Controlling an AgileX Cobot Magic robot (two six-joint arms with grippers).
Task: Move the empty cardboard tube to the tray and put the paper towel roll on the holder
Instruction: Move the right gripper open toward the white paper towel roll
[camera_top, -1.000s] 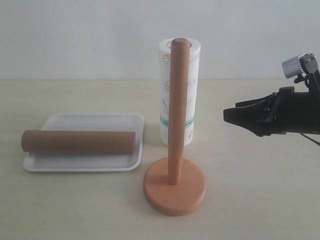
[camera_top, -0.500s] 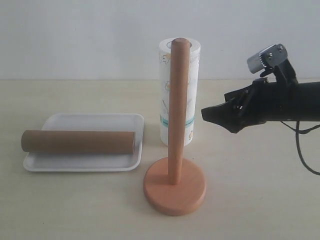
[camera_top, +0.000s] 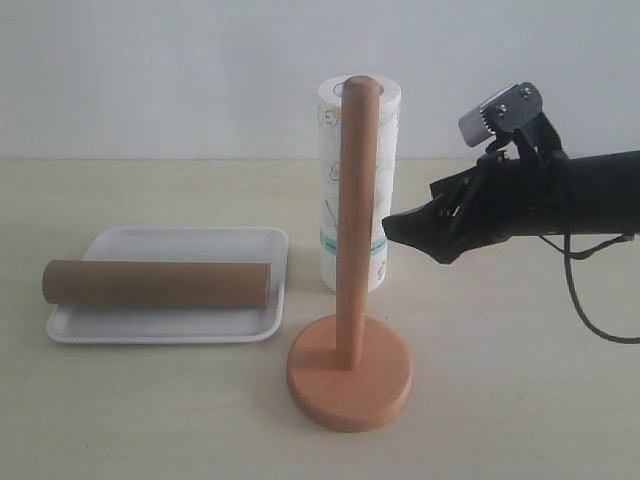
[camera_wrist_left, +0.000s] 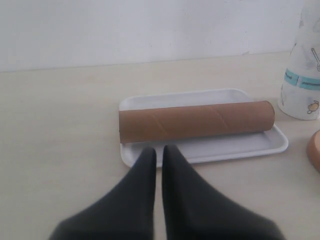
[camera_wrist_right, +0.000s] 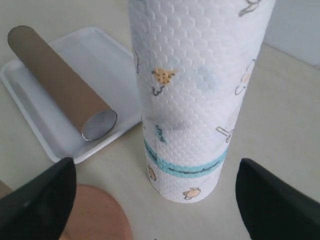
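A plain wall (camera_top: 150, 70) fills the back of the scene, a pale, slightly bluish white. It meets the bench (camera_top: 150, 420) in one straight horizontal line that runs the full width of the exterior view. The bench has a smooth, matt, light beige top with faint streaks. The light is soft and even, casting only weak, blurred shadows on the bench top.

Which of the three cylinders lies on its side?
The cardboard tube, flat on the tray; the paper towel roll and the holder stand upright.
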